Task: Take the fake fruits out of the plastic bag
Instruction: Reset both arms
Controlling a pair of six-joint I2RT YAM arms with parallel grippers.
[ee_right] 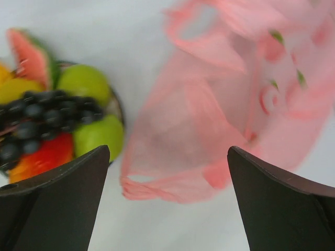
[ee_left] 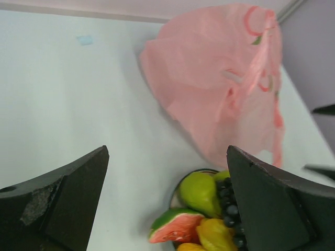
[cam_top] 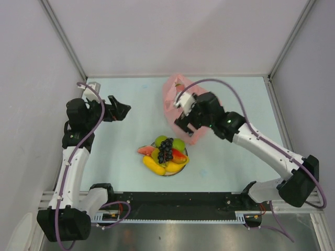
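The fake fruits [cam_top: 165, 155] lie piled on a plate at the table's front middle: a watermelon slice [ee_left: 175, 227], green pears [ee_left: 200, 192], dark grapes [ee_right: 42, 112], a yellow banana [cam_top: 153, 166]. The pink plastic bag [cam_top: 177, 102] lies flat and crumpled behind them; it also shows in the left wrist view [ee_left: 220, 78] and the right wrist view [ee_right: 220, 120]. My right gripper [cam_top: 184, 125] is open and empty, hovering over the bag's near edge. My left gripper [cam_top: 124, 111] is open and empty, raised at the left, apart from both.
The plate [ee_left: 180, 184] holding the fruit shows only as a thin rim. White walls close the table on three sides, with metal posts in the back corners. A black rail [cam_top: 178, 201] runs along the near edge between the arm bases.
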